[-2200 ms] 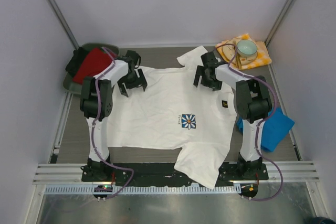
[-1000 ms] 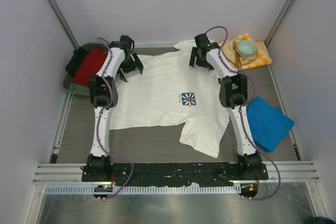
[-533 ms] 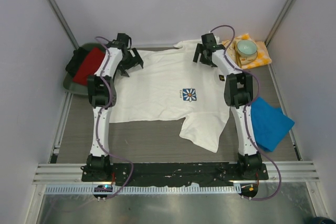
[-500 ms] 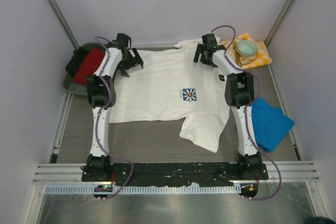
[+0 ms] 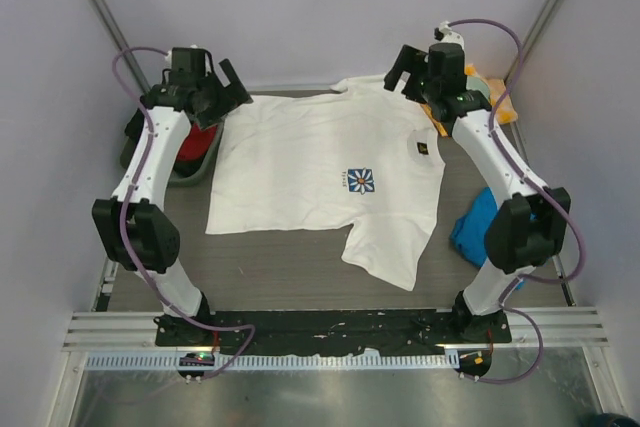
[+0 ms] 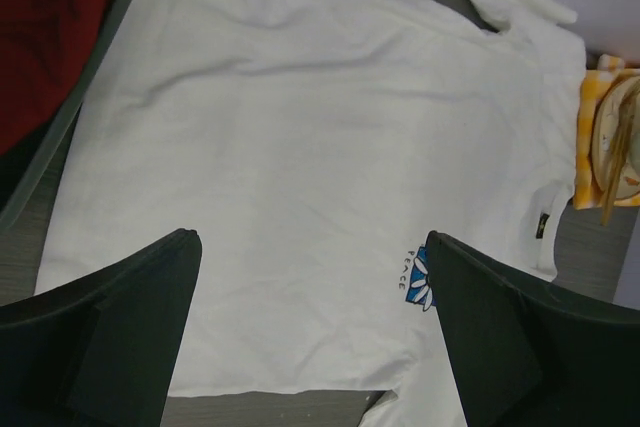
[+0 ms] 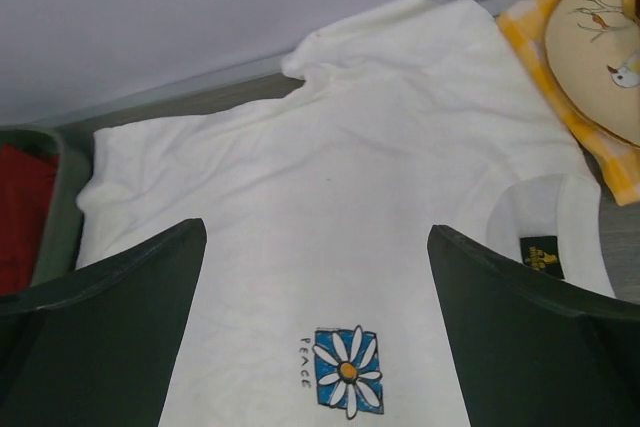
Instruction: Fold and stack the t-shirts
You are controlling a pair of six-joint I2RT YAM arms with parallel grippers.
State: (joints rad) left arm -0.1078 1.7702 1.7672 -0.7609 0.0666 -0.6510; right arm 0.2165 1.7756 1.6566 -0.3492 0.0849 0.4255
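Note:
The white t-shirt (image 5: 300,167) lies spread flat on the table with its daisy print (image 5: 359,180) facing up; one sleeve points toward the near edge. The blue t-shirt (image 5: 468,231) sits folded at the right, partly hidden by my right arm. My left gripper (image 5: 225,90) hangs open, raised over the shirt's far left corner, holding nothing. Above the far right corner near the collar, my right gripper (image 5: 406,71) is open and empty too. Both wrist views look down on the white shirt (image 6: 300,127) (image 7: 350,197) from well above it.
A dark green tray (image 5: 186,168) holding a red cloth (image 5: 203,137) is at the far left under my left arm. An orange checked napkin (image 7: 535,52) with a plate (image 7: 600,57) sits at the far right corner. Walls close in on three sides.
Both grippers have lifted off the shirt's far corners and risen high, the arms swinging outward. The white shirt stays flat where it was left.

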